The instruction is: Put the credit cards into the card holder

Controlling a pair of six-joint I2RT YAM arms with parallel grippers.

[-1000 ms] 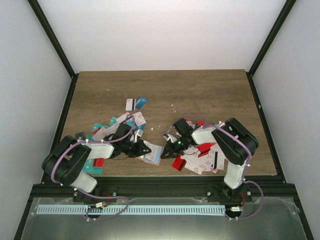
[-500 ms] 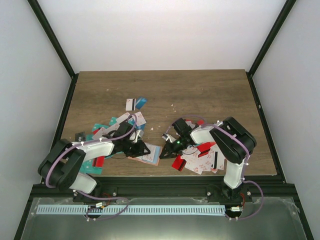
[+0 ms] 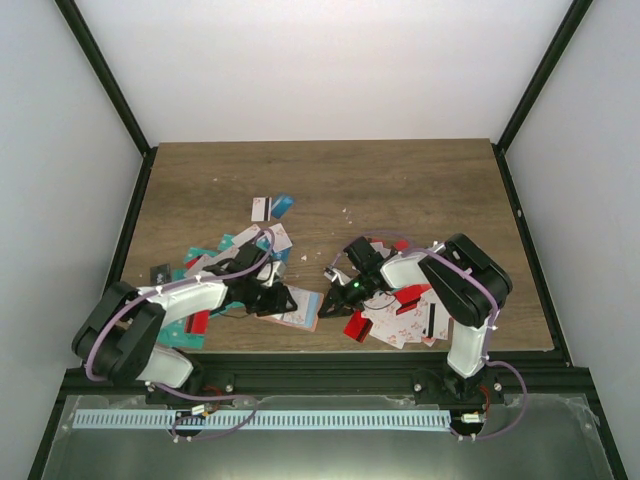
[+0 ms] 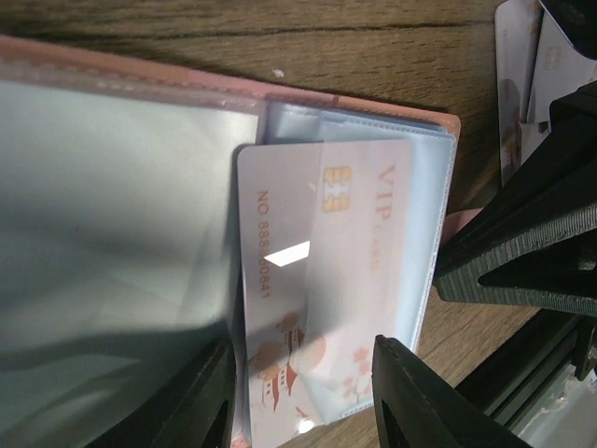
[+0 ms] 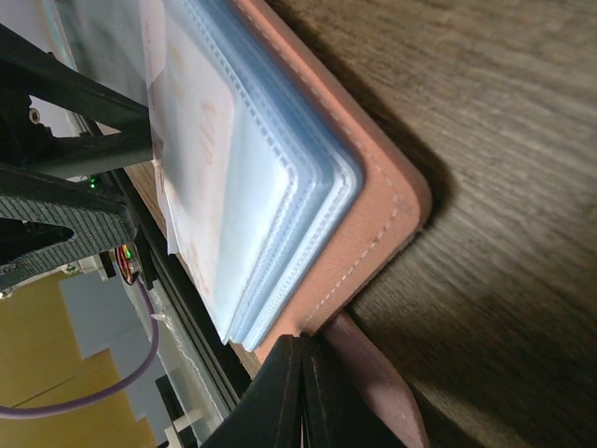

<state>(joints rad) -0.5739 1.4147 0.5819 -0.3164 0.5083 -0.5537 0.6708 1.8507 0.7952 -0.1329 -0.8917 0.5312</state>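
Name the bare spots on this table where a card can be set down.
Free: the far table strip, from the back edge down to the two stray cards, and the far right corner. Crowded: the near edge, with the left card pile, the card holder and the right card pile.

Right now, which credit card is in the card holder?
The white VIP card, partly inside the card holder's clear sleeve; the others lie loose on the table.

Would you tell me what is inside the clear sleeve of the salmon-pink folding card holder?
A white plastic VIP card with a gold chip sits partly inside a clear sleeve of the salmon-pink folding card holder, one end sticking out. Anything in the sleeves beneath it is covered.
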